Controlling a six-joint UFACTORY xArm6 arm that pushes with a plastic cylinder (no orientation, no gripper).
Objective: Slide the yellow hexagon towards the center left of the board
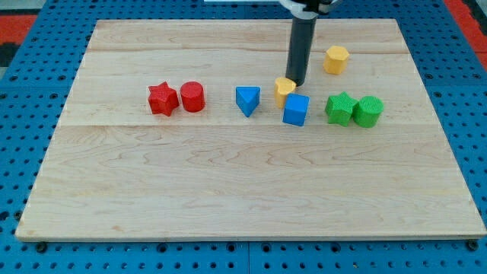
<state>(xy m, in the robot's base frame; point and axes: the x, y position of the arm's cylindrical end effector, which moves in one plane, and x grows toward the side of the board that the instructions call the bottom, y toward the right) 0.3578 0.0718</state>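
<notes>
You have the yellow hexagon (336, 58) sitting in the upper right of the frame, on the wooden board (228, 190), well clear of the other blocks except for my tip. My tip (295, 81) stands down and to the left of the hexagon, near it but apart, and touches or nearly touches the upper right edge of a second yellow block (284, 90), whose shape you cannot make out because the rod hides part of it. There is no claw on this arm, only the dark rod, so nothing opens or closes.

Look at what lies toward the view's left. The yellow block under the rod comes first, with the blue cube (296, 109) just below it. Further left is the blue triangular block (247, 100), then the red cylinder (192, 97) touching the red star (162, 99) at centre left. At the right, below the hexagon, the green star (341, 108) sits against the green cylinder (368, 111).

Count them: two yellow, two blue, two red, two green, eight blocks in all.
</notes>
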